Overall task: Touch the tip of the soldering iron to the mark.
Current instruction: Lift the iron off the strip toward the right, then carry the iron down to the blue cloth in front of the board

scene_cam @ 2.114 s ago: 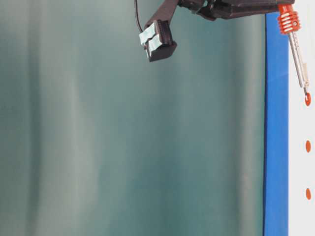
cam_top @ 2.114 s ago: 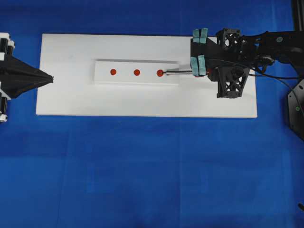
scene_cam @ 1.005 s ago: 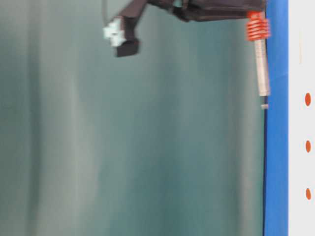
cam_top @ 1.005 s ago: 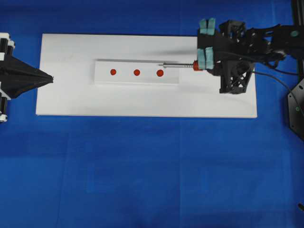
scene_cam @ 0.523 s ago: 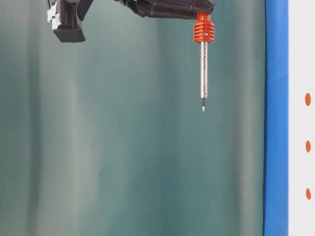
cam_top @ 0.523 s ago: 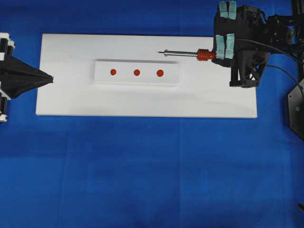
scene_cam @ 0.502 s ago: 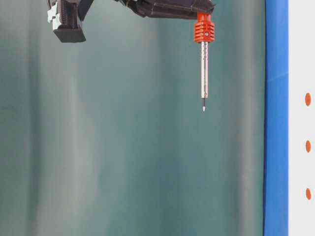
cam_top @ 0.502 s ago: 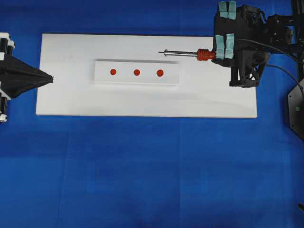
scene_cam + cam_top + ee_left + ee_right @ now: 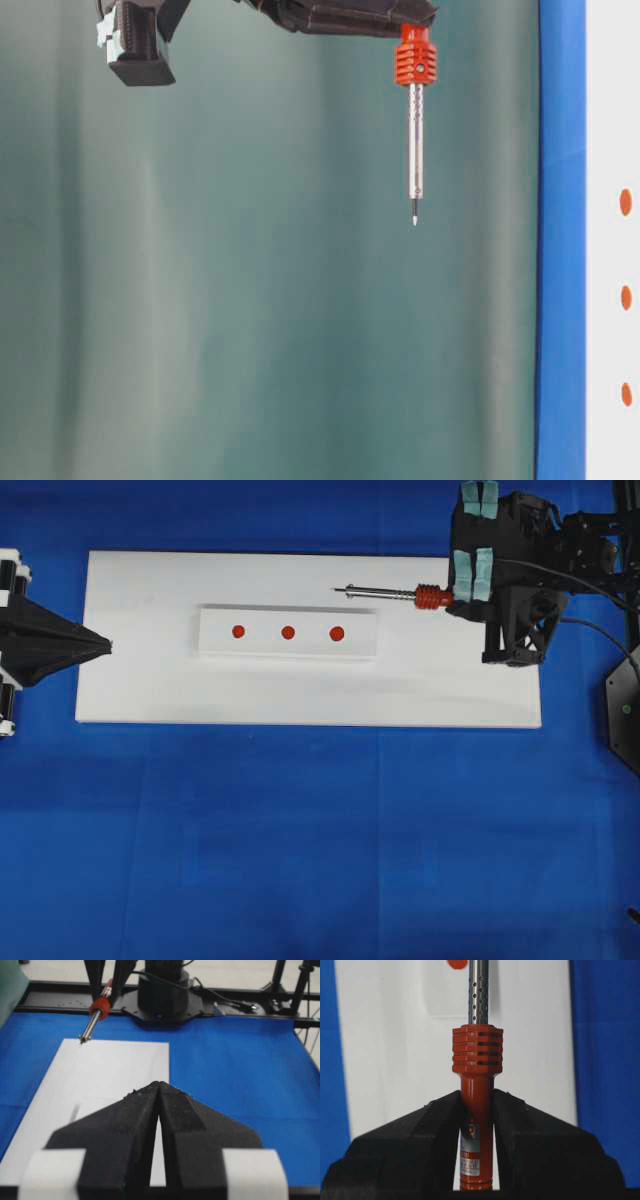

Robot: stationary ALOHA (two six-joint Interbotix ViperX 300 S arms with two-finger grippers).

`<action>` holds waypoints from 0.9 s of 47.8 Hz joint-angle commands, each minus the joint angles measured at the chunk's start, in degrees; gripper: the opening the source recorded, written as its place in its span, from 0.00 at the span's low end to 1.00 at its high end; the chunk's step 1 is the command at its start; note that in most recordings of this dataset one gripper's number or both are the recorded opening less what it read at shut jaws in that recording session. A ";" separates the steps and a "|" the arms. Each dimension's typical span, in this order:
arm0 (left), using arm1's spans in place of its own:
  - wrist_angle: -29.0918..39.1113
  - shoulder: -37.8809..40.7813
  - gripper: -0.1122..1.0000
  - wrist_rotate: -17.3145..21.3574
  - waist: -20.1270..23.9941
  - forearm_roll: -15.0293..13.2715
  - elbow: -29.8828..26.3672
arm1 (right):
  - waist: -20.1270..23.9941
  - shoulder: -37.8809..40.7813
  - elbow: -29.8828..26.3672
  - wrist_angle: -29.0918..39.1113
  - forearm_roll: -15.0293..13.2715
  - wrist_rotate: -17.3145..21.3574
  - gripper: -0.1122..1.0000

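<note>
Orange-red handle of the soldering iron (image 9: 430, 596) is clamped in the right gripper (image 9: 477, 1110), its silver shaft level and raised above the white board (image 9: 150, 690), tip short of the white block (image 9: 215, 645). Right red mark has been touched. Left gripper (image 9: 159, 1092) rests closed and empty at the board's far end.

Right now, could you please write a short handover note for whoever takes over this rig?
Right gripper: shut on the soldering iron, held level and well above the board, tip pointing toward the left arm.
Left gripper: shut, empty, parked at the left edge of the white board.
The mark, the right red dot on the white block, lies clear of the tip in the overhead view.
Done: iron gripped, tip touched to the right dot and lifted off.
Left: take the iron away from the block.
</note>
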 commanded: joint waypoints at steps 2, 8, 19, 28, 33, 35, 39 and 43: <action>-0.53 0.26 0.10 -0.09 -0.09 0.09 -0.53 | 2.20 -1.32 -0.70 0.44 -0.18 2.20 0.16; -0.53 0.26 0.10 -0.09 -0.09 0.00 -0.53 | 5.80 -1.67 -0.26 0.97 -0.26 5.63 0.16; -0.53 0.26 0.10 -0.09 -0.09 0.09 -0.53 | 14.33 -1.67 0.00 0.62 -0.70 11.78 0.16; -0.70 0.26 0.10 -0.09 -0.09 0.00 -0.53 | 21.27 -0.88 -0.18 0.26 -3.43 19.25 0.16; -0.97 0.26 0.10 -0.09 -0.09 0.00 -0.53 | 25.93 0.09 -0.62 0.26 -6.59 25.31 0.16; -0.97 0.26 0.10 -0.09 -0.09 0.00 -0.53 | 27.77 0.62 -0.88 0.26 -7.82 27.69 0.16; -0.97 0.26 0.10 -0.18 -0.09 0.00 -0.62 | 31.38 2.11 -1.58 0.26 -10.02 32.61 0.16; -1.14 0.26 0.10 -0.18 -0.09 0.00 -0.53 | 34.19 4.04 -2.64 0.62 -12.48 37.18 0.16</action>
